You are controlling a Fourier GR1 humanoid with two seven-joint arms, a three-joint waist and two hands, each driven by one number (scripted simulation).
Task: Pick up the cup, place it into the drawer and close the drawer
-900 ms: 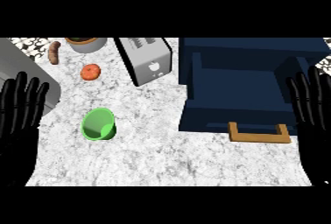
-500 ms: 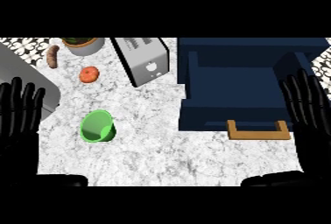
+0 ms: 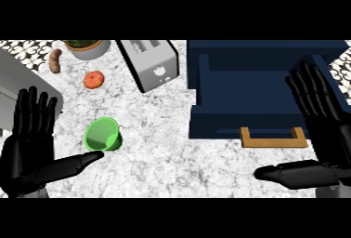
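1. Both black hands had risen further into the head view than 0.9 s earlier, thumbs now showing; the left hand (image 3: pixel 31 144) stood flat-fingered and empty, its thumb tip just beside the translucent green plastic cup (image 3: pixel 103 134).
2. Nothing was grasped yet; pickup looked imminent.
3. Right of the cup, the open navy-blue drawer (image 3: pixel 257 88) with its wooden handle (image 3: pixel 273 138) held nothing; the right hand (image 3: pixel 322 125) was spread, empty, over the drawer's right edge.

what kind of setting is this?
Most likely a kitchen counter: a marbled white countertop carries a toaster, a green cup, and an orange fruit, and a dark blue drawer with a wooden handle stands open.
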